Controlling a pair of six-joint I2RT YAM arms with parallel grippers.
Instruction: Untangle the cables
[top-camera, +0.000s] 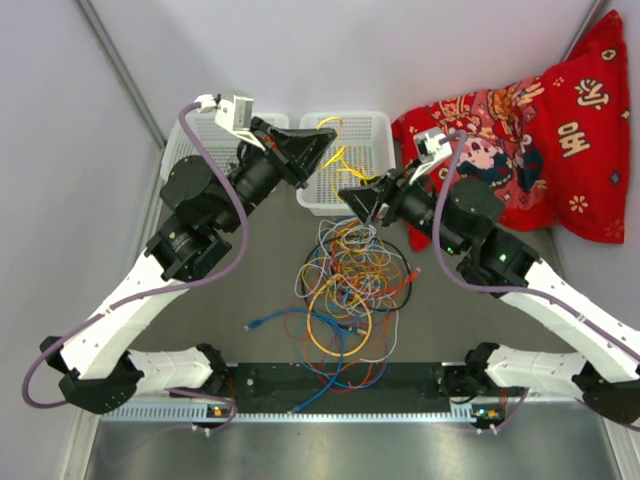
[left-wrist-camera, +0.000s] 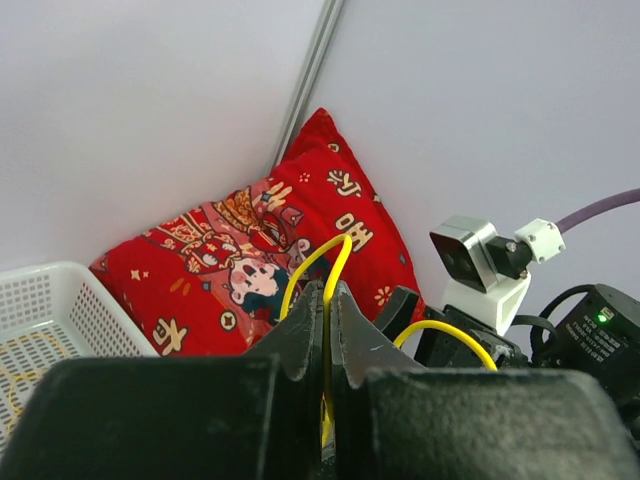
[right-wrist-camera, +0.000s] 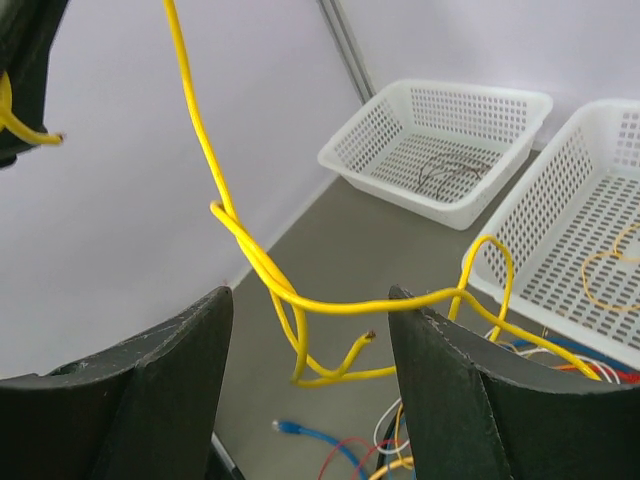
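The cables (top-camera: 350, 285) lie in a tangled heap of yellow, orange, blue, white, red and black loops on the grey table between the arms. My left gripper (top-camera: 318, 148) hangs above the right white basket (top-camera: 372, 128), shut on a yellow cable (left-wrist-camera: 310, 262) that runs up between its jaws (left-wrist-camera: 328, 292). That yellow cable (right-wrist-camera: 250, 255) hangs down twisted on itself and crosses the gap of my right gripper (right-wrist-camera: 310, 300), which stands open, the strand lying over the tip of its right finger (right-wrist-camera: 400, 300). In the top view my right gripper (top-camera: 360, 200) is just above the heap's far edge.
Two white mesh baskets stand at the back: the left basket (right-wrist-camera: 440, 150) holds a dark wire, the right basket (right-wrist-camera: 590, 230) a thin yellowish loop. A red patterned cushion (top-camera: 530, 130) leans in the back right corner. Grey walls close in on both sides.
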